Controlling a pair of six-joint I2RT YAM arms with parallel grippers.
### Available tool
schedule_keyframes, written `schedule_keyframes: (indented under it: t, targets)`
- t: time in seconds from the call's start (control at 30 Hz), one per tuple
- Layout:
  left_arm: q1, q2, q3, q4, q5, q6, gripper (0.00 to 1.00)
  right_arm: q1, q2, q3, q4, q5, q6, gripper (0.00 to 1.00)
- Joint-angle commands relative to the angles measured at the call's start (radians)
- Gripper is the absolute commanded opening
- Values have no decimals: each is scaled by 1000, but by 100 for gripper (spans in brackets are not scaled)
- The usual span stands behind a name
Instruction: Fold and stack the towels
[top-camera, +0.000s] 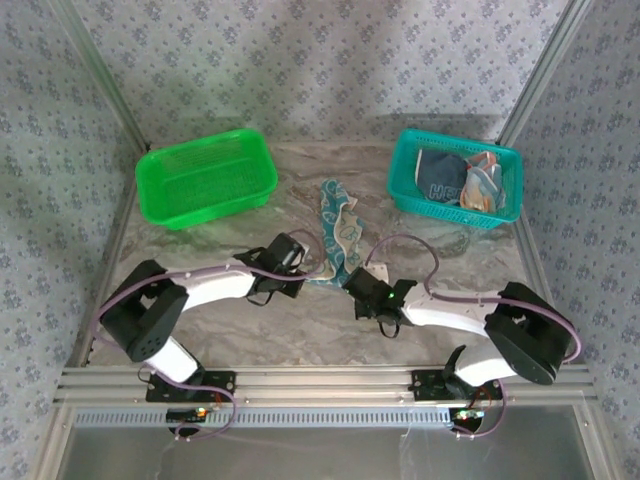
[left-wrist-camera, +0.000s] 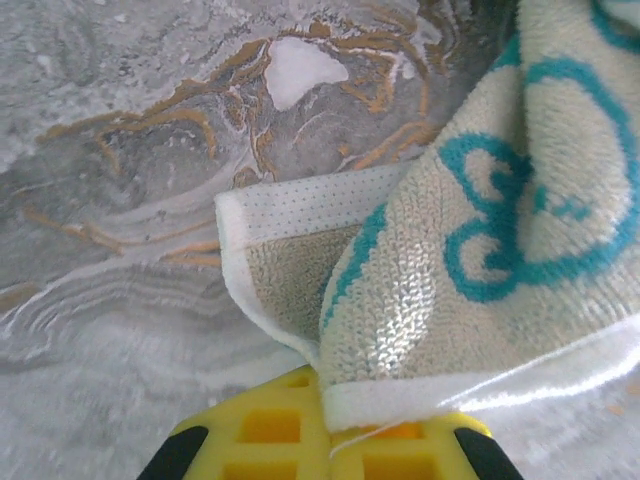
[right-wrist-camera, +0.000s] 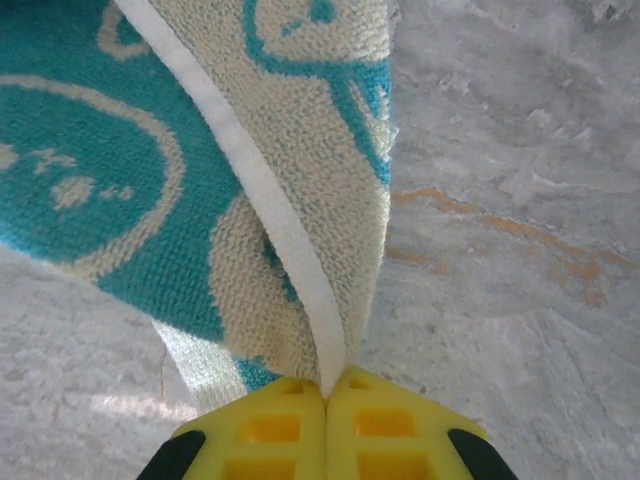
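1. The teal towel (top-camera: 338, 230) lies on the marbled tabletop (top-camera: 300, 335), midway between the two baskets and just ahead of both arms.
2. It is bunched into a narrow strip. Its long axis runs from the near edge towards the far wall, with a slight kink partway, and its near end points at the arms.
3. The left end effector (left-wrist-camera: 325, 432) is clamped on that near end, its yellow fingers pinched together on the white hem. From the left wrist the cloth rises up and to the right, with a corner folded under.
4. The right end effector (right-wrist-camera: 326, 420) is likewise clamped on the white hem, the fingers meeting on the edge. The towel hangs away up and to the left.
5. From above, the two end effectors sit close together at the towel's near end.
6. More towels (top-camera: 455, 180) lie crumpled in the teal basket (top-camera: 450, 212) at far right.
7. A green basket (top-camera: 210, 210) stands at far left.
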Motion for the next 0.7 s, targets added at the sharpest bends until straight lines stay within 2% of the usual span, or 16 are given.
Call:
schedule_keyframes:
  t: [0.0,0.2,0.33,0.43,0.53,0.67]
  targets:
    - [-12,-167,37,-119,-20,-77,0,24,-117,52,-112,65,-48,0]
    - [-29,-455,82,-385,-49,-230,0,21,-378,140,-316,10,-221,0]
    - [-31,-534,137,-482,-29,-289,0,-51,-451,215,-393,-130,-299,0]
    - [-31,-511,182,-483,0,-310,0,-153,-421,247,-392,-302,-339,0]
    - [-20,-430,217,-473,-15,-292,0,-221,-369,244,-358,-355,-360,0]
    - [51,-234,296,-488,58,-283,0,-330,-259,239,-287,-447,-391,0]
